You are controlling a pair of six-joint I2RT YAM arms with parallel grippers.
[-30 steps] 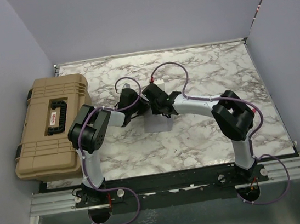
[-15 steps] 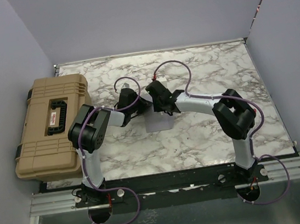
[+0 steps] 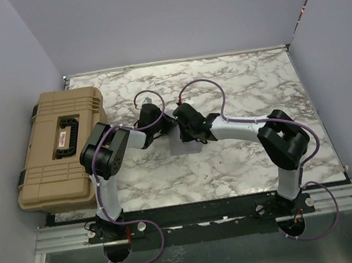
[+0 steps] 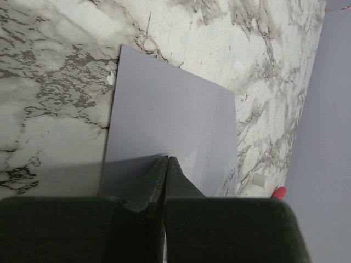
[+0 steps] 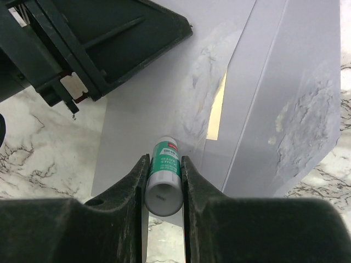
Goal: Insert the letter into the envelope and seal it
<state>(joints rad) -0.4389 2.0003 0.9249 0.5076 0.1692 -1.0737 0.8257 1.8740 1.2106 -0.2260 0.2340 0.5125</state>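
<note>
The grey envelope [image 5: 142,126] lies flat on the marble table with its flap [image 5: 299,66] open, and white glue smears show on both. A thin strip of the peach letter [image 5: 216,107] shows in the gap at the flap fold; the rest of it is hidden. My right gripper [image 5: 163,175] is shut on a green-and-white glue stick [image 5: 164,167], whose tip touches the envelope. My left gripper [image 4: 167,160] is shut, with its tips resting on the envelope [image 4: 170,109]. In the top view both grippers, left [image 3: 164,125] and right [image 3: 187,134], meet at the table's middle and cover the envelope.
A big tan hard case [image 3: 58,147] sits at the table's left edge. A small white cap [image 4: 255,179] and a red piece [image 4: 278,192] lie beside the envelope. Purple walls close in the left, back and right sides.
My right gripper has moved nearer over the envelope with the glue stick, now hiding it in the top view. The left gripper has stayed in place.
</note>
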